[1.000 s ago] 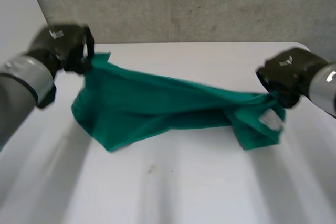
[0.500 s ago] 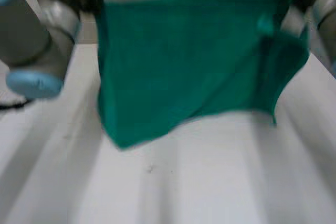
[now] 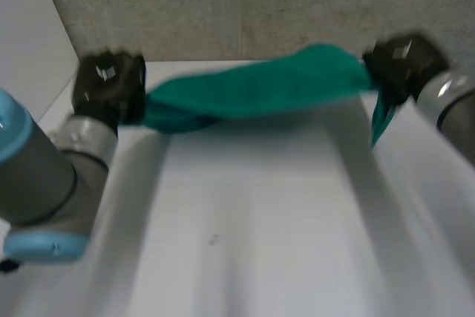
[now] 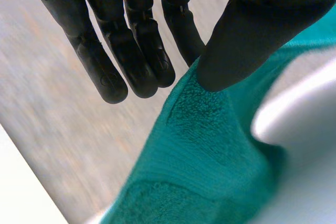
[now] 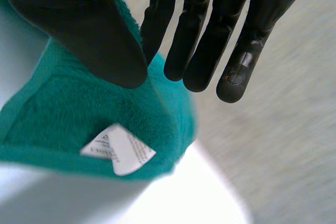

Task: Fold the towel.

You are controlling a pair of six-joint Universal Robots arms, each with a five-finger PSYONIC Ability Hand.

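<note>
A green towel stretches in the air between my two hands, above the far part of the white table. My left hand pinches one corner of the towel between its thumb and a finger. My right hand pinches the opposite corner the same way, thumb against a finger; a white label hangs on that corner. A short flap of towel dangles below the right hand.
A grey wall rises right behind the table's far edge. My left arm with its light-blue cap reaches over the near left of the table.
Both hands lifted the towel high off the table, spread like a sheet, then swung it toward the far edge; it now hangs as a narrow band between them.
</note>
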